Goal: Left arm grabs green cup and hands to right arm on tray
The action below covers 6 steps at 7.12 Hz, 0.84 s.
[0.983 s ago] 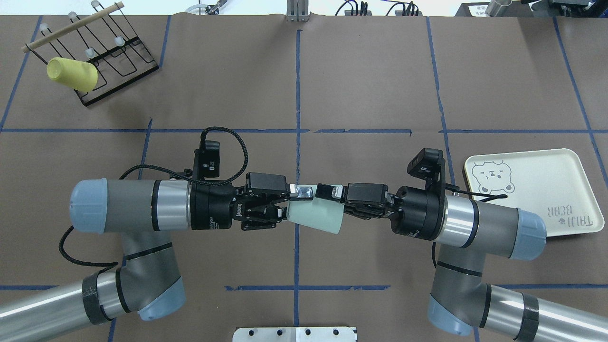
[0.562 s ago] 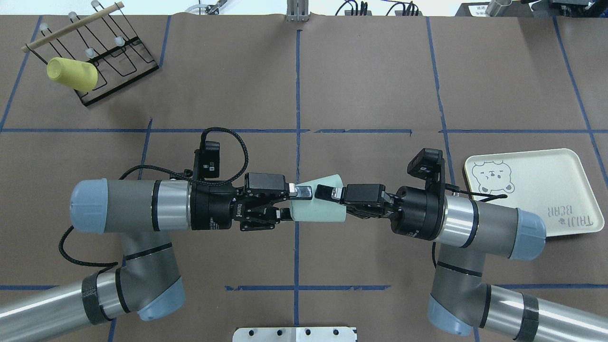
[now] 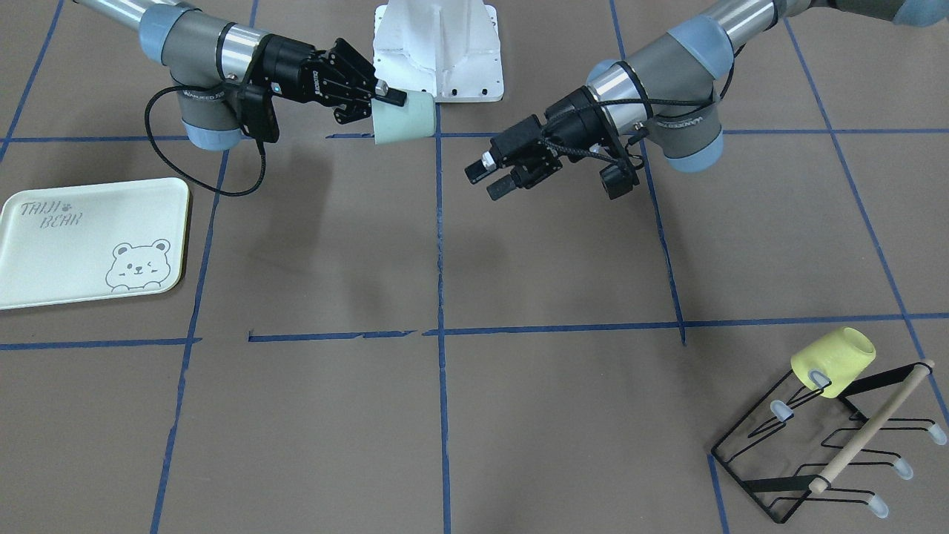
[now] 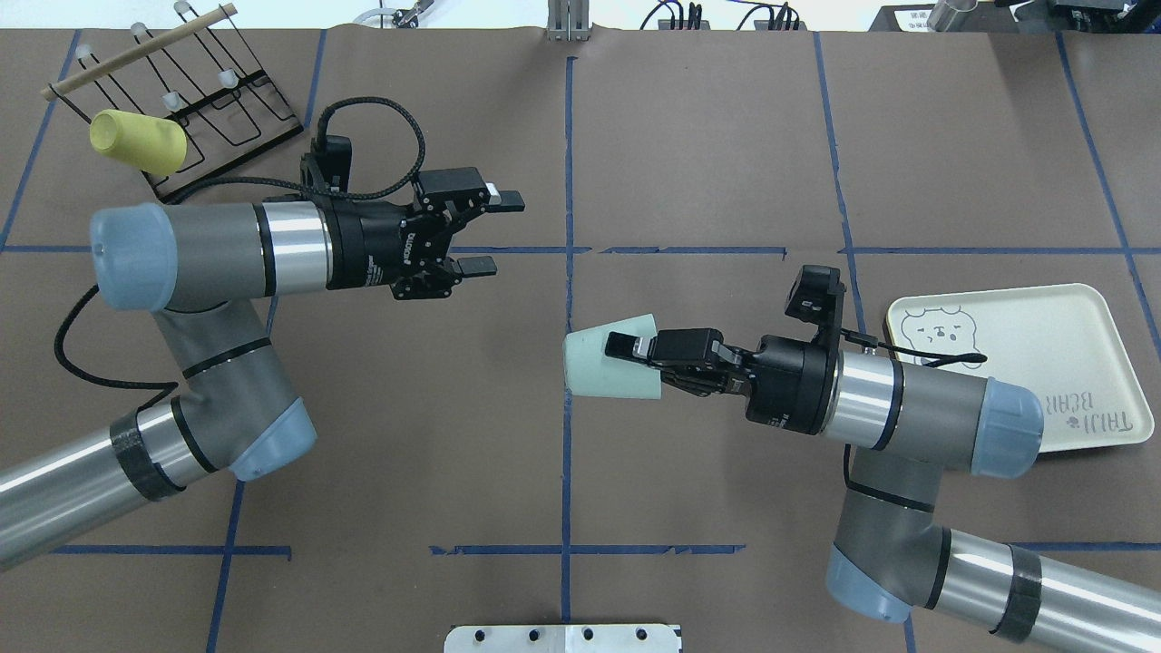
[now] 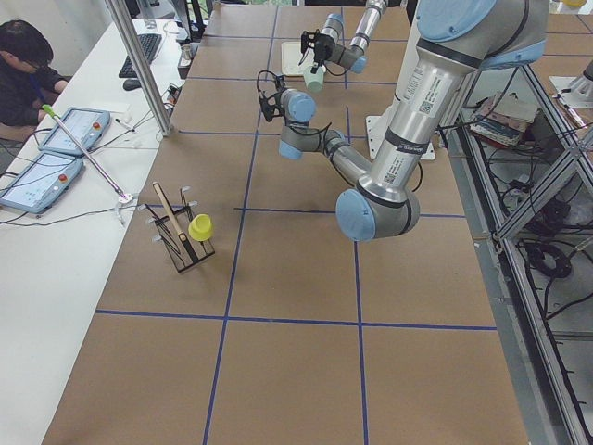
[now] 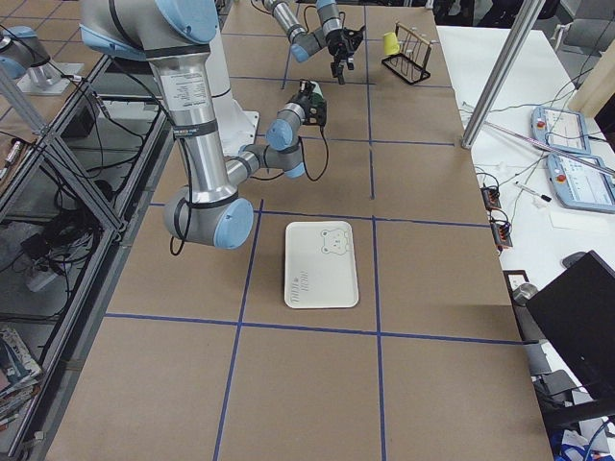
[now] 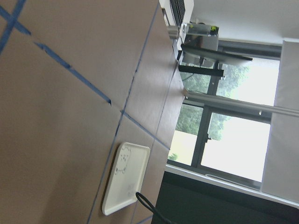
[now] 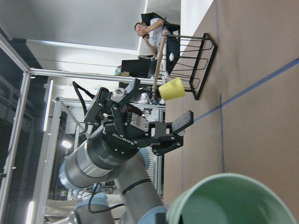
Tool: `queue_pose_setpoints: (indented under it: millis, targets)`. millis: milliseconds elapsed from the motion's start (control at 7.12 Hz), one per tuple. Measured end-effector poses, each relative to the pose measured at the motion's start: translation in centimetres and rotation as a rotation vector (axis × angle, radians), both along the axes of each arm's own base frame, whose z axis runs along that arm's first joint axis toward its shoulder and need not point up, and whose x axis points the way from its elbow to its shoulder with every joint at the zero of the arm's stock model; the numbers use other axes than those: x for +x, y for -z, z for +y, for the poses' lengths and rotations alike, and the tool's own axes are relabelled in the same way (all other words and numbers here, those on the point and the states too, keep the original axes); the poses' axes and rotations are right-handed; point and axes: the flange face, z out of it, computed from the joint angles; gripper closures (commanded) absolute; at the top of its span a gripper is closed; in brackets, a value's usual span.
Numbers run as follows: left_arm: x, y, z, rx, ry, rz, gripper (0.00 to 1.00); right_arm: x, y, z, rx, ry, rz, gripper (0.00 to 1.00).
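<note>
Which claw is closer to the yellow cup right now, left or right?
Left. In the overhead view the left claw is open, to the right of the yellow cup; the right claw is farther off, near the tray, shut on the green cup.

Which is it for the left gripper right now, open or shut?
Open. The left gripper shows its two fingers spread with bare table between them, apart from the green cup in the right gripper.

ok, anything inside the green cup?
Right wrist view looks into the cup: only bare green inner wall shows. Its deeper part is cut off by the frame, and elsewhere the cup's side and right gripper cover the inside.
</note>
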Motion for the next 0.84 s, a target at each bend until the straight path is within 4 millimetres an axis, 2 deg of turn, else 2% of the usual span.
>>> queue_pose_setpoints:
  millis: [140, 281, 421, 562, 702, 843]
  targets:
    - [-0.6, -1.3, -2.6, 0.019, 0.009, -0.179, 0.0, 0.6, -0.4, -2.9, -0.027, -0.007, 0.129, 1.0]
    - [-2.3, -3.0, -5.3, 0.043, -0.019, -0.349, 0.0, 2.6, -1.1, -6.8, -0.058, 0.012, 0.278, 1.0]
    - [-5.6, -5.0, -7.7, 0.069, -0.05, -0.473, 0.0, 5.3, -1.8, -10.4, -0.091, 0.043, 0.422, 1.0]
    - [-9.9, -7.5, -9.4, 0.111, -0.073, -0.57, 0.0, 7.8, -2.8, -12.9, -0.105, 0.063, 0.563, 1.0]
    - [-14.0, -10.0, -10.1, 0.173, -0.097, -0.669, 0.0, 10.1, -4.8, -14.0, -0.105, 0.068, 0.714, 1.0]
    - [-17.3, -12.2, -9.9, 0.23, -0.13, -0.772, 0.0, 12.9, -7.6, -13.9, -0.089, 0.067, 0.859, 1.0]
